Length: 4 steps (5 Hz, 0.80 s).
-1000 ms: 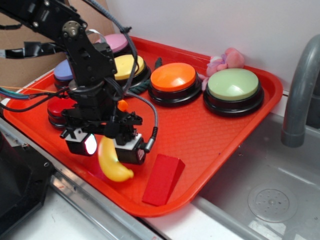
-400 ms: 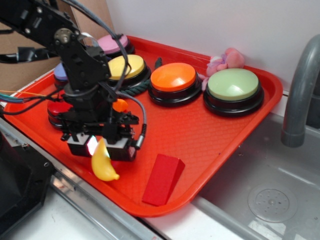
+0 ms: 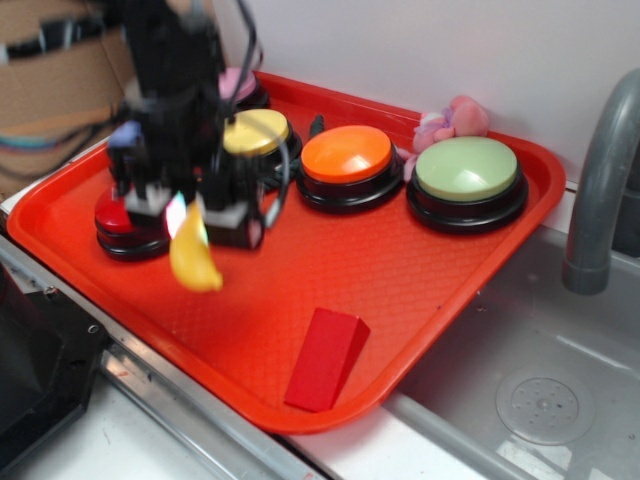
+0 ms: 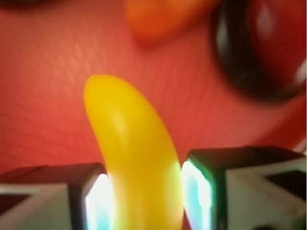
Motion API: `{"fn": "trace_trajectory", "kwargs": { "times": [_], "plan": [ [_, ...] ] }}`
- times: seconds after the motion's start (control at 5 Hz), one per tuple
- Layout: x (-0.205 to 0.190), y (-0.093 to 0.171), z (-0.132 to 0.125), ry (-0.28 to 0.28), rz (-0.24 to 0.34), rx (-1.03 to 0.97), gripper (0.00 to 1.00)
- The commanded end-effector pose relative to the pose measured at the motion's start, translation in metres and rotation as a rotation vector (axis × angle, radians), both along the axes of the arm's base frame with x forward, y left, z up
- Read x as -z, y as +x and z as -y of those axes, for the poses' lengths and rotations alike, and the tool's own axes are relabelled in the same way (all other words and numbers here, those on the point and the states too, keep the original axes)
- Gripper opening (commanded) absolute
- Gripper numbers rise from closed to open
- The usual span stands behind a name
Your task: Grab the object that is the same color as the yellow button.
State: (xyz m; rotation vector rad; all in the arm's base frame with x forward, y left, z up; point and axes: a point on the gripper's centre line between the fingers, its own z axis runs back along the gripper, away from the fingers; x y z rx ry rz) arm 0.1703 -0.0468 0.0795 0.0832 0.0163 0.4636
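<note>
I see the red tray [image 3: 420, 290] beside the sink, carrying everything. Along its far side sit the green button [image 3: 466, 168], the orange button [image 3: 346, 153] and the yellow button [image 3: 256, 131], the last partly behind the blurred arm. The red wedge block [image 3: 326, 358] lies near the front edge. My claw [image 3: 190, 218] is clamped on the banana [image 3: 192, 257], which hangs clear above the tray's left part; on the wrist view its pads [image 4: 96, 203] press both sides of the banana [image 4: 134, 158].
</note>
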Motion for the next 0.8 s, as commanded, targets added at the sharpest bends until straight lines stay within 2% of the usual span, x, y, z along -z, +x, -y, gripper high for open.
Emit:
{"fn": "trace_trajectory", "kwargs": {
  "times": [0.0, 0.2, 0.4, 0.6],
  "plan": [
    [-0.06, 0.021, -0.021, 0.014, 0.081, 0.158, 0.0],
    [-0.096, 0.028, -0.034, -0.011, 0.138, 0.31, 0.0],
    [-0.115, 0.032, -0.04, -0.04, 0.19, 0.362, 0.0],
    [-0.118, 0.032, -0.042, -0.016, 0.174, 0.427, 0.0]
  ]
}}
